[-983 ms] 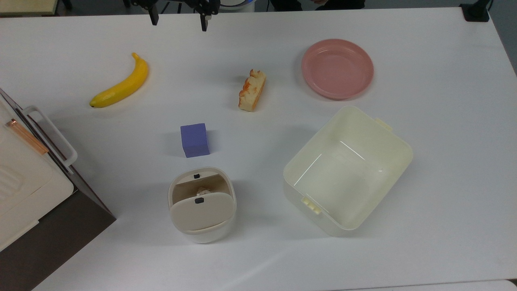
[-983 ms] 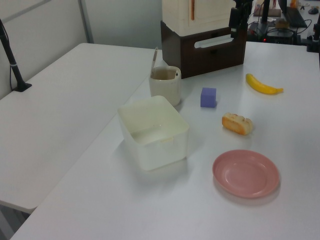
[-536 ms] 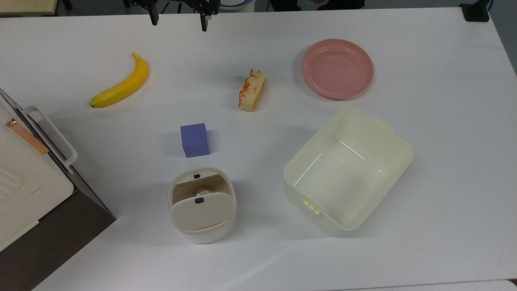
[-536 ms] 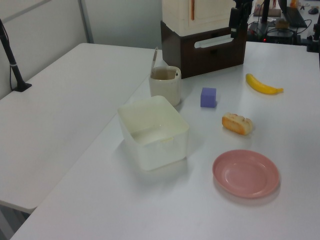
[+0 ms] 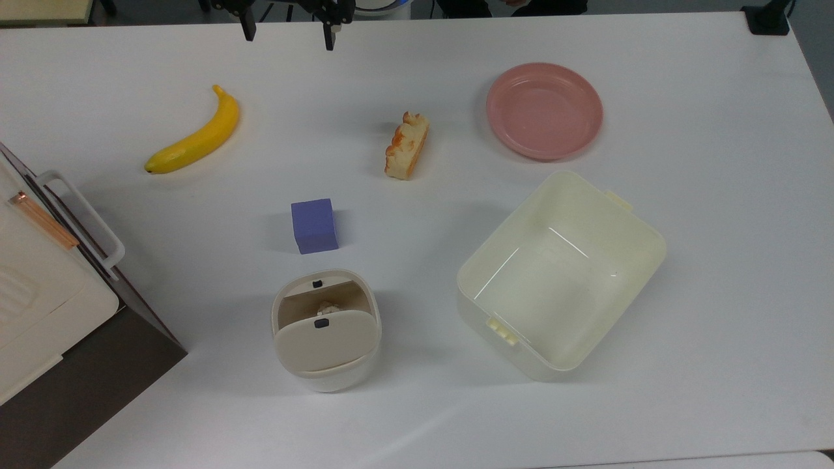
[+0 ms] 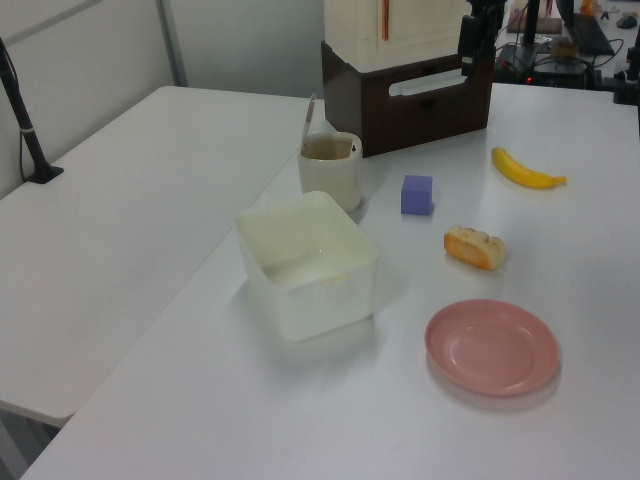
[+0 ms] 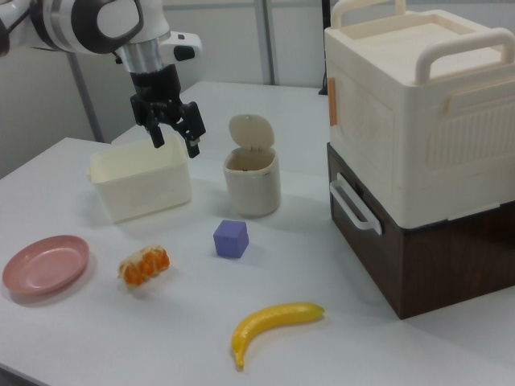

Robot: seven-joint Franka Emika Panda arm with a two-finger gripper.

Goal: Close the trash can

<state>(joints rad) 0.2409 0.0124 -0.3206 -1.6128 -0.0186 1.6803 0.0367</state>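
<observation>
While the trash can (image 5: 326,332) stands with its lid (image 7: 250,131) raised, the gripper (image 7: 173,134) hangs well apart from it, its 2 fingers (image 5: 330,36) spread wide, holding nothing.

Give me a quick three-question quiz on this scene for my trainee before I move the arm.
1. True or false: the lid of the trash can stands raised.
2. In the top view, which lies nearest the trash can: banana, purple cube or pink plate?
3. Is the gripper holding anything?

Key
1. True; the opening is exposed.
2. The purple cube.
3. No; it hangs open above the table, apart from every object.
</observation>
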